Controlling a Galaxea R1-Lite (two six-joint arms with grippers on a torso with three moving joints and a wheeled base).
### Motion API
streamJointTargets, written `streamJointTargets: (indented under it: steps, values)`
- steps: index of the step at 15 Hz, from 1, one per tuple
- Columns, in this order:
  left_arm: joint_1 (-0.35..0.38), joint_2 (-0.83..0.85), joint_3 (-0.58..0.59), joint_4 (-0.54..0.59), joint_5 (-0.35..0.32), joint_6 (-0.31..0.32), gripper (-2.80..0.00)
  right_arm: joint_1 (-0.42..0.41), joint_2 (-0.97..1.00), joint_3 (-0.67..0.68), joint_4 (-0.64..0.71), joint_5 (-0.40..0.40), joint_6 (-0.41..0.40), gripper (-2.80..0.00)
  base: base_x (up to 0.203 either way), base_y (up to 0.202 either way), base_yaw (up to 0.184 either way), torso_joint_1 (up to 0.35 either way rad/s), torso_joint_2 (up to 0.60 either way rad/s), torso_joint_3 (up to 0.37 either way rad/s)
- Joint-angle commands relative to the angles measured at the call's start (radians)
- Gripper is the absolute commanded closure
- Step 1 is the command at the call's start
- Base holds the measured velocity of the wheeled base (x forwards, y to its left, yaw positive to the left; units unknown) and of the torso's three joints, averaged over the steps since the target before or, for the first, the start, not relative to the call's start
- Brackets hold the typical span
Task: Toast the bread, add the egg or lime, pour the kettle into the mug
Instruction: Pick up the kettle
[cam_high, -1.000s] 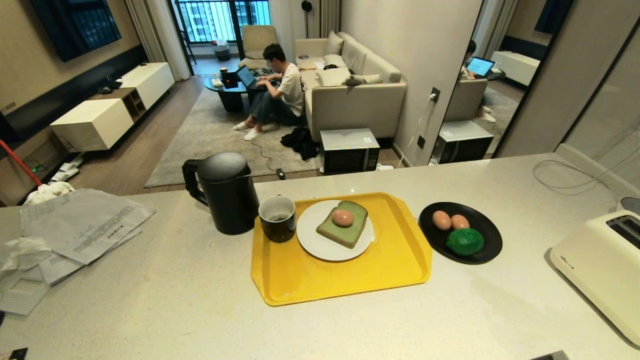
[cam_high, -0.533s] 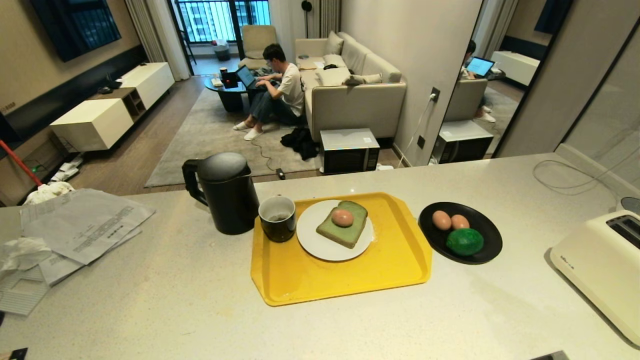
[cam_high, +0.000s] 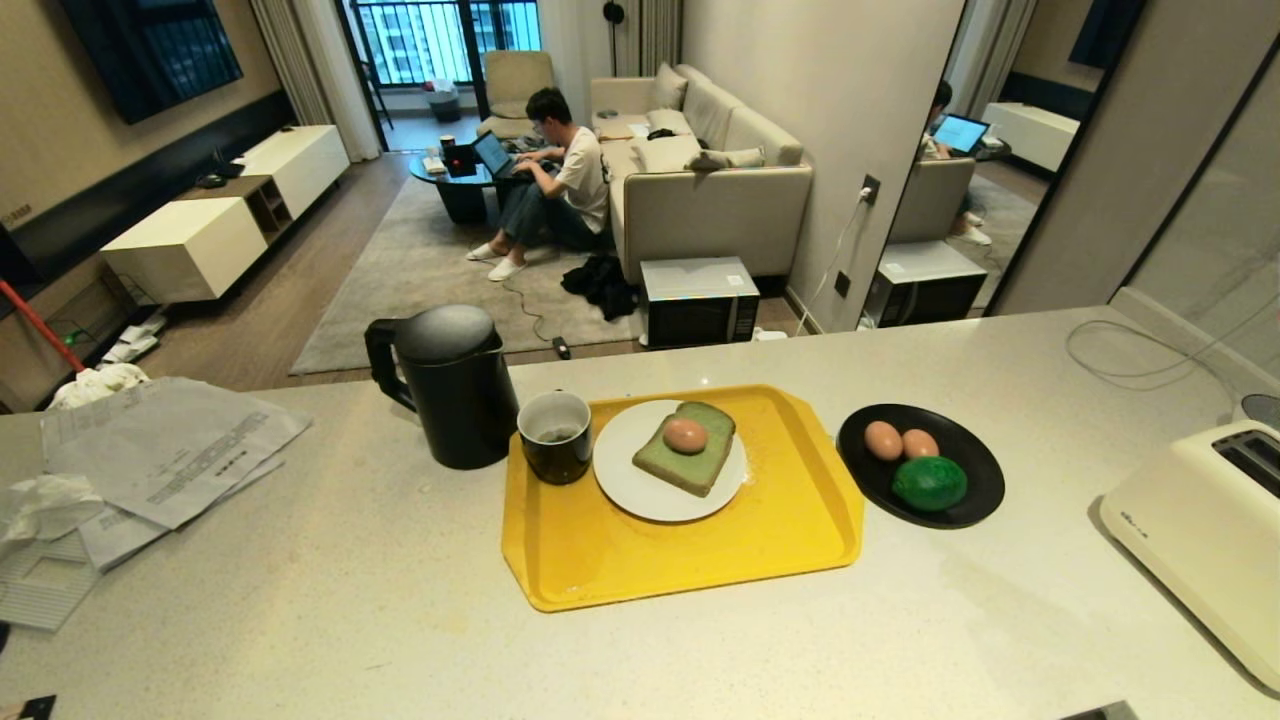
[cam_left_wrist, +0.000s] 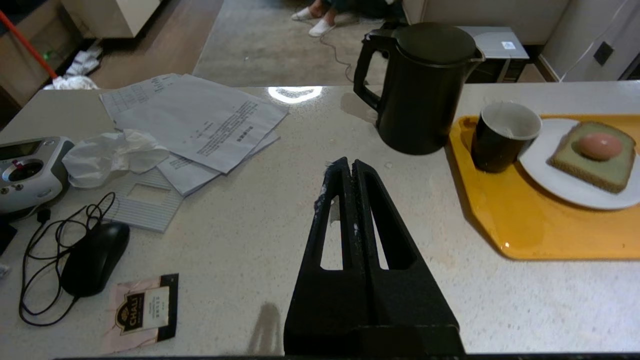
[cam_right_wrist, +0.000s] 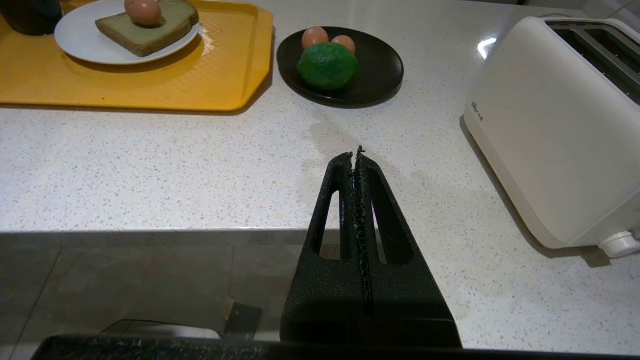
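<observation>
- A pink and black tea sachet at the lower left of the left wrist view reads "CHALI". The printed sheets of paper at that view's upper left carry lines of text too small for me to read, and the small mark low on the side of the cream toaster is no clearer.
- The yellow tray sits at the centre of the head view on the pale speckled counter. On it stand the mug and a white plate, touching or nearly so.
- The mug is glossy and dark with a white inside, at the tray's upper left corner. I cannot tell whether anything is in it.
- The bread, a pale green square slice with a thin brown crust, lies flat on the white plate. One pinkish-brown egg rests on top of it.
- A black plate just right of the tray holds two more eggs side by side, with the lime, bright green and bumpy, touching them on the near side.
- The kettle, tall and matte black with its domed lid shut, stands on the counter just left of the mug, handle towards the left of the frame.
- The left gripper hangs above bare counter, below and left of the kettle in its own view, fingers pressed together and empty.
- The right gripper is over the counter's near edge between the black plate and the toaster, fingers likewise pressed together on nothing.
- A black mouse with a coiled cable lies at the lower left of the left wrist view.
- A person sits on the floor by the sofa with a laptop, at the top centre of the head view.
</observation>
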Motion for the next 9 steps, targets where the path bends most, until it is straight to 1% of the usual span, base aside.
streamJointTargets:
  steps: [1,2,3,4,5,6,7,8,9]
  values:
    - [0.006,0.333,-0.154,-0.001,0.006,-0.032,0.00,0.000,0.001,0.000,0.000,0.000,-0.001,0.00,0.000,0.000,0.000,0.000,0.00,0.000]
    - [0.011,0.437,-0.208,-0.015,-0.004,-0.064,0.00,0.000,0.001,0.000,0.000,0.000,-0.001,0.00,0.000,0.000,0.000,0.000,0.00,0.000]
    - [0.026,0.539,-0.251,-0.057,-0.030,-0.097,0.00,0.000,0.001,0.000,0.000,0.000,-0.001,0.00,0.000,0.000,0.000,0.000,0.00,0.000]
    - [0.051,0.633,-0.278,-0.130,-0.074,-0.120,0.00,0.000,0.001,0.000,0.000,0.000,-0.001,0.00,0.000,0.000,0.000,0.000,0.00,0.000]
    - [0.085,0.723,-0.299,-0.237,-0.139,-0.134,0.00,0.000,0.001,0.000,0.000,0.000,-0.001,0.00,0.000,0.000,0.000,0.000,0.00,0.000]
    - [0.129,0.804,-0.315,-0.362,-0.222,-0.138,0.00,0.000,0.001,0.000,0.000,0.000,-0.001,0.00,0.000,0.000,0.000,0.000,0.00,0.000]
    - [0.189,0.859,-0.326,-0.464,-0.324,-0.134,0.00,0.000,0.001,0.000,0.000,0.000,-0.001,0.00,0.000,0.000,0.000,0.000,0.00,0.000]
    - [0.242,0.901,-0.336,-0.534,-0.443,-0.122,0.00,0.000,0.001,0.000,0.000,0.000,-0.001,0.00,0.000,0.000,0.000,0.000,0.00,0.000]
    - [0.275,0.924,-0.343,-0.588,-0.523,-0.097,0.00,0.000,0.001,0.000,0.000,0.000,-0.001,0.00,0.000,0.000,0.000,0.000,0.00,0.000]
